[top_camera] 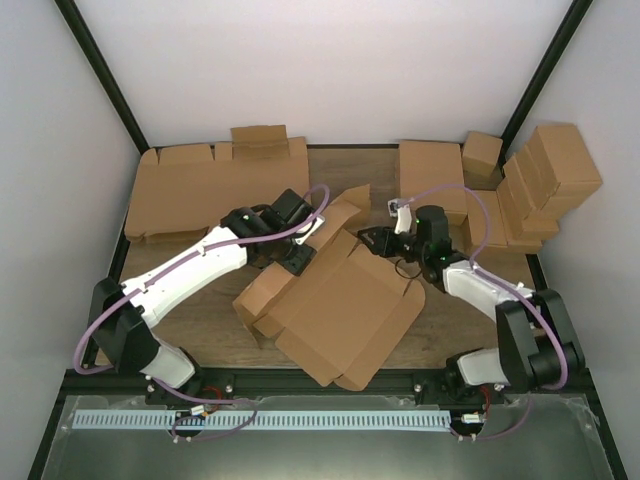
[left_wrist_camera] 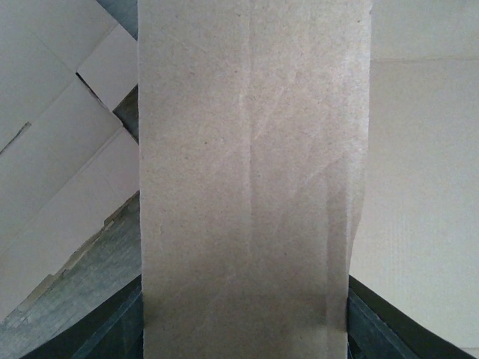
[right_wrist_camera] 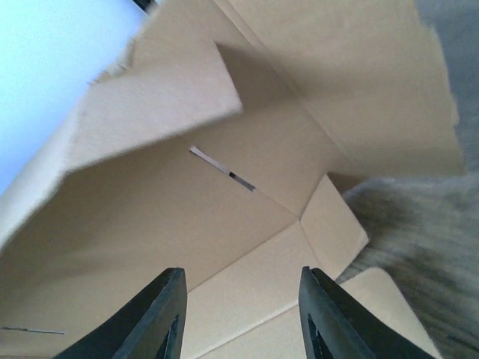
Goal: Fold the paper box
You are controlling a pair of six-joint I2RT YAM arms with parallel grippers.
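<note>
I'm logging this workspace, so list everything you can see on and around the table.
paper box: one, brown, part-folded, table centre
flat cardboard blanks: a pile, brown, back left; number unclear
flat cardboard sheet: at least one, brown, back, right of centre
finished boxes: several, brown, stacked back right
table: one, wood-grain
left gripper: one, black, at the box's far-left side
right gripper: one, black, open, facing the box's inside
</note>
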